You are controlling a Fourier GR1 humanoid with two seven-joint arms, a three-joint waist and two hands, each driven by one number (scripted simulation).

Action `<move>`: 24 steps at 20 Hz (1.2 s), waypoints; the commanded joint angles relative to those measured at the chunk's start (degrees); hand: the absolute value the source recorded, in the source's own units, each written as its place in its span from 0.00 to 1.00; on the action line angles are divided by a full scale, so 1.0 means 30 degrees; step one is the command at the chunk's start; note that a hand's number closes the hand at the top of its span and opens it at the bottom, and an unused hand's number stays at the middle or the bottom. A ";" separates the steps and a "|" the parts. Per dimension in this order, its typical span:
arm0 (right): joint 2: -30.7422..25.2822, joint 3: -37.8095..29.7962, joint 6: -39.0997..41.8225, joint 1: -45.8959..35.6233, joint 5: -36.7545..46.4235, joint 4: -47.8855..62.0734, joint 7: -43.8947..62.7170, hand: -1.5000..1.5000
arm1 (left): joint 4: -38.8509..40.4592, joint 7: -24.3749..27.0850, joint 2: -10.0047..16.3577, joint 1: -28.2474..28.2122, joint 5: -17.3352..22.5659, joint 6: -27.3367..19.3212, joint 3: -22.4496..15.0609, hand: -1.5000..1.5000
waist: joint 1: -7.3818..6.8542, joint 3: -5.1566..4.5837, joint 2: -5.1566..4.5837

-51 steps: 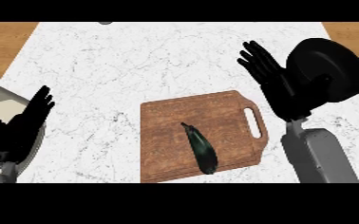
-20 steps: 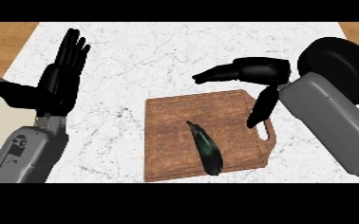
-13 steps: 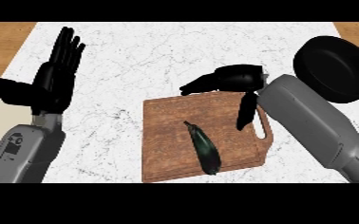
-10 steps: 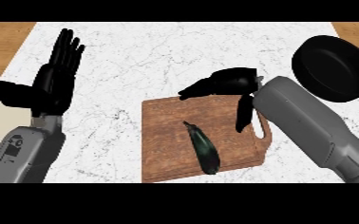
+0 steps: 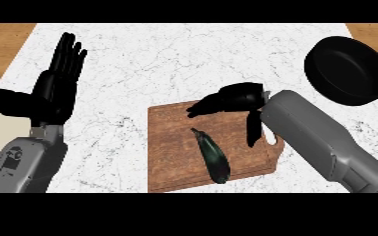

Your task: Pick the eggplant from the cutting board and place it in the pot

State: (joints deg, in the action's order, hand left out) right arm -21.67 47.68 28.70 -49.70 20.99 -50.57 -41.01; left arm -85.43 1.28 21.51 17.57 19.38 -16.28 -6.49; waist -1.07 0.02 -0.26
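Eggplant is lying untouched along the middle of the cutting board, so your right hand is hovering unclenched over its far edge, seemingly lining up a grasp, with the pot waiting at the right edge of the counter.

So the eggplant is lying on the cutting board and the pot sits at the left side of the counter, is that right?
Not quite. The eggplant does lie on the cutting board, but the pot sits at the right side of the counter, not the left. The head view shows it there, beyond the board's far right corner.
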 commanded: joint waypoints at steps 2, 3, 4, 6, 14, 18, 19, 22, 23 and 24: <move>0.1415 -0.0110 0.1829 -0.0308 -0.0041 0.0562 -0.1274 0.00 | -0.1137 -0.0581 0.0359 -0.0772 0.0003 0.0159 0.0503 0.50 | -0.0026 -0.0005 0.0065; 0.0781 0.0138 0.1329 0.0477 0.0368 0.0399 -0.2130 0.00 | -0.0071 -0.0503 0.0056 0.0077 -0.0081 0.0229 0.0627 0.50 | 0.0194 -0.0005 0.0040; 0.1029 -0.0093 0.1655 -0.0486 0.0274 0.0864 -0.2284 0.00 | 0.1680 0.0383 -0.0262 0.0832 0.0018 0.0918 0.0734 0.50 | 0.0245 -0.0013 -0.0025; 0.1054 -0.0013 0.1272 0.0446 0.1035 0.0027 -0.0986 0.00 | -0.0462 -0.0693 -0.0573 -0.0220 -0.0489 -0.0001 0.0361 0.50 | 0.0250 -0.0007 0.0094; 0.2680 -0.0334 0.0145 0.1212 0.3140 0.1568 -0.0559 0.00 | -0.0700 0.0095 -0.1065 -0.1230 -0.1173 0.0611 0.0838 0.50 | 0.0215 -0.0008 0.0071; 0.3722 -0.0296 -0.0784 0.1657 0.4191 0.2691 -0.1170 0.00 | 0.0098 -0.0858 -0.0596 0.0137 -0.1190 0.1110 0.1566 0.50 | 0.0224 -0.0004 0.0042; 0.2760 -0.0096 -0.0452 0.2817 0.4094 0.0723 -0.1037 0.00 | -0.0711 -0.0238 -0.1105 -0.0707 -0.1304 0.0814 0.1421 0.50 | 0.0330 -0.0008 0.0103; 0.4649 -0.0025 -0.1526 0.2886 0.4797 0.2229 -0.0872 0.00 | 0.0364 0.0016 -0.0681 -0.0183 -0.1030 0.1775 0.2131 0.50 | 0.0231 -0.0007 0.0046; 0.4663 -0.0610 -0.0845 0.2084 0.4877 0.2929 -0.1123 0.00 | 0.0360 -0.0003 -0.0965 -0.0159 -0.1088 0.1825 0.2069 0.50 | 0.0208 -0.0007 0.0044; 0.4674 -0.0245 -0.1163 0.2955 0.5073 0.2364 -0.0842 0.00 | 0.0341 0.0209 -0.0632 -0.0531 -0.0761 0.2328 0.2478 0.50 | 0.0239 -0.0009 0.0061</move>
State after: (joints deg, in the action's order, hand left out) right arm -9.90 46.77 23.81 -43.32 34.36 -45.05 -40.99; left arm -85.01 0.84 19.17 16.65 16.44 -11.51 -0.81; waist -0.30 -0.13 0.18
